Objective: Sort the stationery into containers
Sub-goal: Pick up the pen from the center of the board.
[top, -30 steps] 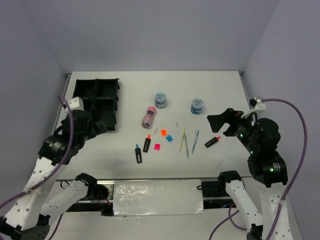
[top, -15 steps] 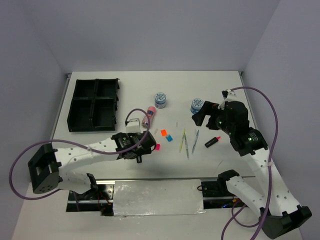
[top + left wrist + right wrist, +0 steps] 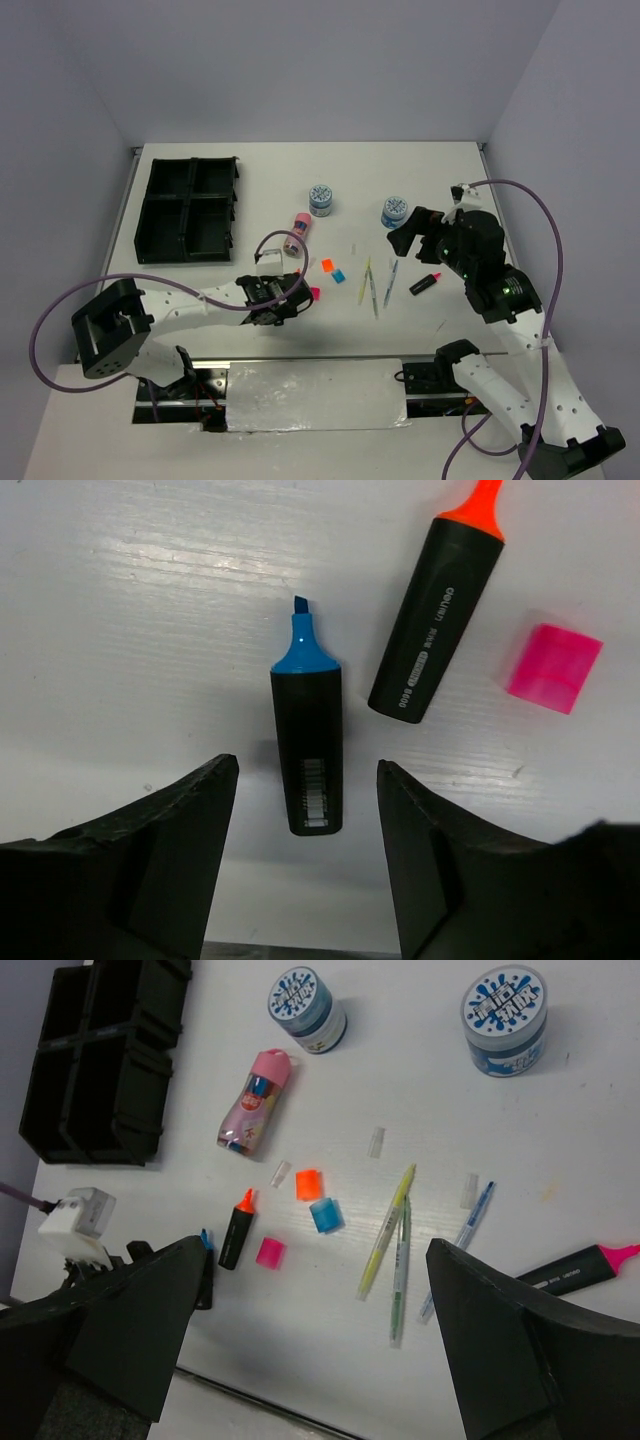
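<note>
The pink tube [image 3: 298, 228] is taken as the landmark; it lies on its side on the white tabletop [image 3: 440, 170]. Well to the left of it the black organiser tray [image 3: 143, 215] is seen, with nothing visible in its compartments.

On the near side of the pink tube, close to the tabletop's front edge, the left gripper [image 3: 305, 768] is held low over the blue-tipped marker [image 3: 305, 740]. Its jaws are parted and set on either side of the marker's black barrel, with bare tabletop visible between each jaw and the barrel, so nothing is gripped. Just beside that marker the orange-tipped marker [image 3: 435, 620] is found, and a pink square [image 3: 555, 667] lies close by.

An orange square [image 3: 326, 265] and a blue square [image 3: 338, 276] are seen to the near right of the pink tube. Further right, the yellow-green pens [image 3: 367, 285], the grey-blue pen [image 3: 390, 282] and the red-tipped marker [image 3: 426, 284] are laid out.

One round tub [image 3: 320, 199] stands just beyond the pink tube; the second tub [image 3: 395, 211] stands well to its right. The right gripper [image 3: 316, 1248] is held above the tabletop near that second tub, with its jaws spread wide and nothing between them.
</note>
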Controlling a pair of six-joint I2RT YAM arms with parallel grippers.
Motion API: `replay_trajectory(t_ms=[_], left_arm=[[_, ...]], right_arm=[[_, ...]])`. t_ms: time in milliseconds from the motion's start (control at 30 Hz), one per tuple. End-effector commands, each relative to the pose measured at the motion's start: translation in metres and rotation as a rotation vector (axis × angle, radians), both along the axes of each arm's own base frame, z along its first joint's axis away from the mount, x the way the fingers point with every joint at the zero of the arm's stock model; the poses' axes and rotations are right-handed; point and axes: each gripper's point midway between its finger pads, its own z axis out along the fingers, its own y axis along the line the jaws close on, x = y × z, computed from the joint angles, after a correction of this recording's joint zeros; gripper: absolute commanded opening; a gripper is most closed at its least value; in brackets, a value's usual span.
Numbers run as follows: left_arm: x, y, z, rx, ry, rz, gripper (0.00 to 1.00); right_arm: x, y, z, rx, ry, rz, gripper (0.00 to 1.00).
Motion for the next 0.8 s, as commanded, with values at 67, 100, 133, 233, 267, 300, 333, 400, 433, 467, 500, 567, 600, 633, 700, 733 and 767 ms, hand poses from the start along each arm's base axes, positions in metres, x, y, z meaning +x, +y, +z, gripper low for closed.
replay_trajectory(t_ms=[67,100,133,233,267,300,333,400,433,467,500,567,600,633,700,733,767], left_arm=[[0.008,0.001,-0.013,-0.020,0.013,-0.023,0.70],[0.008,0.003,-0.016,-0.014,0.025,-0.018,0.70],[0.008,0.005,-0.019,-0.010,0.030,-0.014,0.69],[0.006,0.006,-0.027,-0.003,0.049,-0.021,0.68],[0.006,0.006,-0.029,0.005,0.054,-0.021,0.63],[0.005,0.007,-0.034,0.021,0.067,-0.024,0.60],[0.003,0.008,-0.036,0.032,0.080,-0.021,0.60],[-0.001,0.010,-0.042,0.039,0.103,-0.018,0.58],[-0.006,0.012,-0.046,0.041,0.119,-0.020,0.58],[-0.008,0.012,-0.048,0.038,0.126,-0.019,0.52],[-0.011,0.012,-0.049,0.036,0.128,-0.020,0.48],[-0.018,0.018,-0.047,0.041,0.127,-0.009,0.33],[-0.022,0.018,-0.046,0.044,0.124,-0.018,0.27],[-0.025,0.022,-0.045,0.047,0.123,-0.001,0.22],[-0.030,0.027,-0.036,0.040,0.104,0.008,0.07],[-0.032,0.030,-0.032,0.038,0.096,0.016,0.00],[-0.031,0.034,-0.026,0.046,0.071,0.022,0.00]], right_arm=[[0.002,0.010,0.015,0.044,-0.060,0.041,1.00],[0.002,0.011,0.015,0.044,-0.060,0.046,1.00],[0.003,0.013,0.014,0.040,-0.054,0.055,1.00],[0.003,0.016,0.013,0.035,-0.046,0.076,1.00],[0.003,0.016,0.013,0.034,-0.047,0.078,1.00],[0.003,0.017,0.014,0.035,-0.051,0.078,1.00],[0.003,0.017,0.015,0.034,-0.054,0.080,1.00],[0.003,0.018,0.017,0.030,-0.057,0.089,1.00],[0.004,0.020,0.015,0.023,-0.050,0.095,1.00],[0.003,0.021,0.013,0.011,-0.039,0.107,1.00],[0.004,0.022,0.015,0.005,-0.036,0.107,1.00],[0.005,0.025,0.009,-0.029,-0.018,0.114,1.00],[0.006,0.026,0.010,-0.040,-0.021,0.116,1.00],[0.008,0.029,0.005,-0.059,-0.007,0.119,1.00],[0.006,0.041,0.000,-0.095,0.003,0.152,1.00],[0.009,0.048,-0.012,-0.125,0.038,0.162,1.00],[0.010,0.054,-0.019,-0.153,0.055,0.165,1.00]])
